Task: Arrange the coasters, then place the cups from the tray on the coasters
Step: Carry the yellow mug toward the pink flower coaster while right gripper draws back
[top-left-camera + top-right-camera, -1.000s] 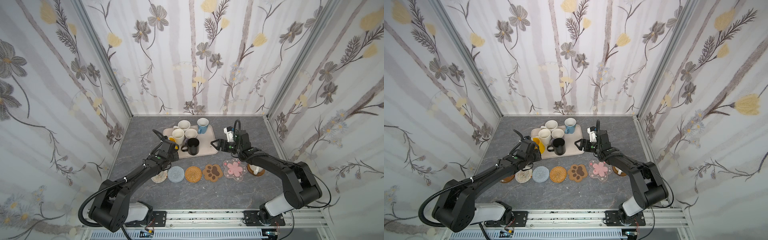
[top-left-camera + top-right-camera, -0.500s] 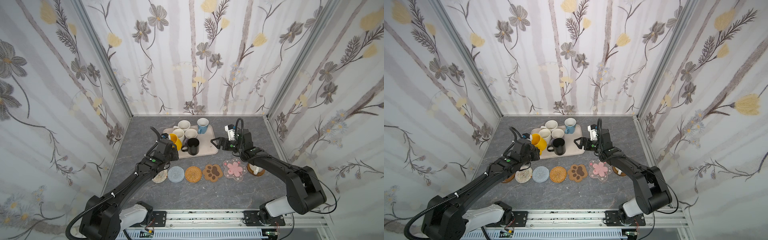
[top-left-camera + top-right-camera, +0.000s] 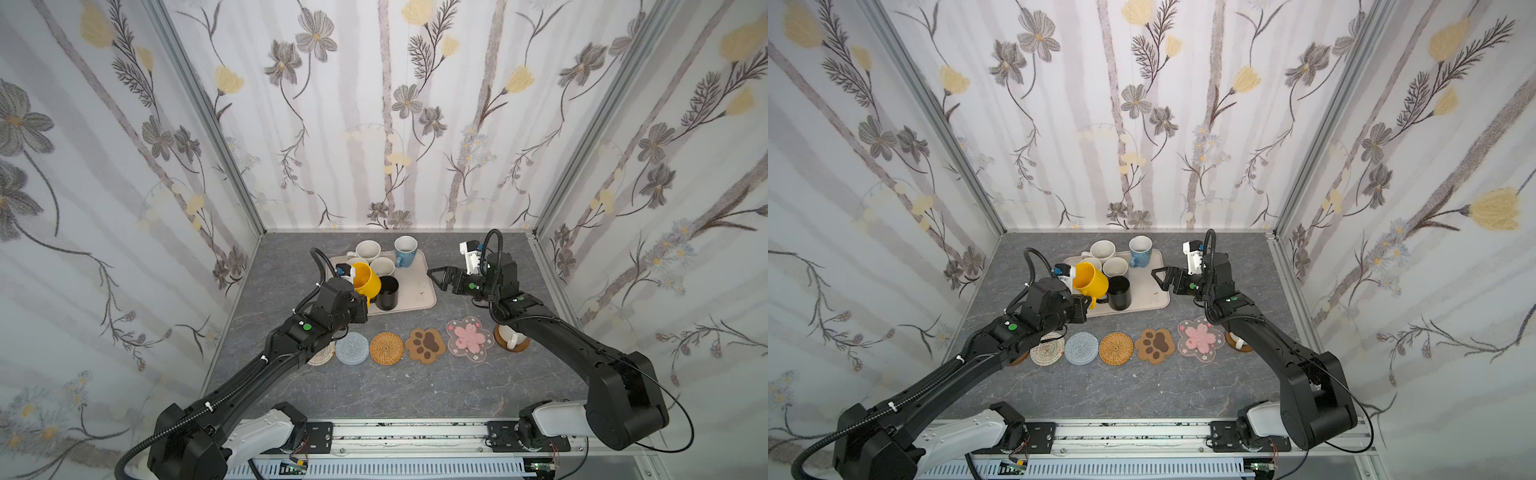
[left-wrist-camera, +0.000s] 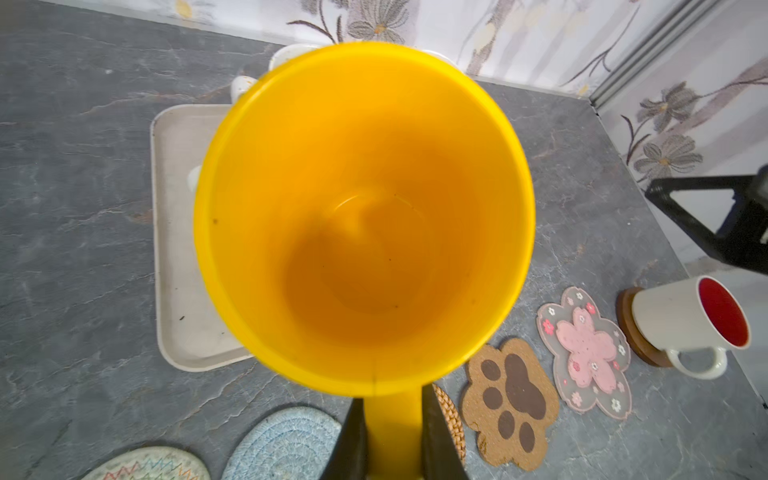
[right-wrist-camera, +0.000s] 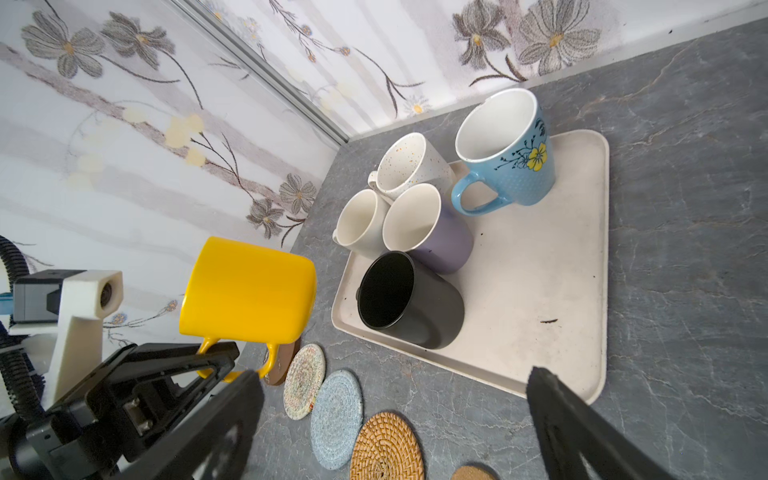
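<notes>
My left gripper (image 3: 365, 300) (image 4: 392, 440) is shut on the handle of the yellow cup (image 3: 365, 279) (image 5: 249, 286), which hangs tilted over the tray's (image 3: 419, 286) front left corner. On the tray stand black (image 3: 387, 293), lavender (image 5: 432, 228), light blue (image 3: 405, 250) and two cream cups (image 5: 361, 224). My right gripper (image 3: 436, 279) (image 5: 395, 428) hovers open and empty at the tray's right edge. The coasters lie in a row in front: beige woven (image 3: 1047, 348), blue crochet (image 3: 352, 348), rattan (image 3: 386, 348), paw (image 3: 426, 344), pink blossom (image 3: 470, 337). A white cup with red inside (image 4: 685, 320) stands on a wooden disc (image 4: 627, 316).
A second brown wooden disc (image 3: 1018, 358) lies at the row's left end, partly under my left arm. Patterned walls close in the grey table (image 3: 374, 395) on three sides.
The left gripper has lifted the yellow cup higher off the tray. The right gripper's jaws have stayed open, and it has barely moved.
</notes>
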`<state>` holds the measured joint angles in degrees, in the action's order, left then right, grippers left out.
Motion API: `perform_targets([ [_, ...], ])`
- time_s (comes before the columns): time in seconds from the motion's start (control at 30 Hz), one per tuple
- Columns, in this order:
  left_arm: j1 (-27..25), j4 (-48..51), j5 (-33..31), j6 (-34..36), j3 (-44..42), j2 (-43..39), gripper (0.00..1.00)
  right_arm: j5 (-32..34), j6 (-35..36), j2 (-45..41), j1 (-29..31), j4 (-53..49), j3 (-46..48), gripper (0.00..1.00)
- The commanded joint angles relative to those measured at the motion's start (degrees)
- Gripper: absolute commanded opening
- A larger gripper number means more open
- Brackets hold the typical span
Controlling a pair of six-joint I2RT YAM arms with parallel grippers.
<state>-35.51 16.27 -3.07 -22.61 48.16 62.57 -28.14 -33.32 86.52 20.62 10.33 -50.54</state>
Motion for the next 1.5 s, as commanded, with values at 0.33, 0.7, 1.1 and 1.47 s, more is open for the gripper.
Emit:
perform_targets([
  [0.33, -10.64, -8.68, -2.32, 1.61, 1.53, 2.64, 0.00, -1.39, -1.70, -10.59, -7.62, -1.07, 5.43, 1.00],
  [0.7, -16.56, -15.80, -0.09, 5.89, -0.15, 7.07, 0.00, -2.48, -1.12, -14.61, -12.99, -2.25, 8.87, 1.00],
  [1.1, -20.95, -25.09, -0.08, 7.73, -4.01, 11.89, 0.00, -2.29, -1.05, -15.99, -16.04, -1.45, 10.37, 1.00],
  [1.47, -23.64, -34.29, 0.33, 8.36, -6.11, 17.65, 0.00, -1.97, -0.94, -16.36, -17.28, -1.37, 10.79, 1.00],
])
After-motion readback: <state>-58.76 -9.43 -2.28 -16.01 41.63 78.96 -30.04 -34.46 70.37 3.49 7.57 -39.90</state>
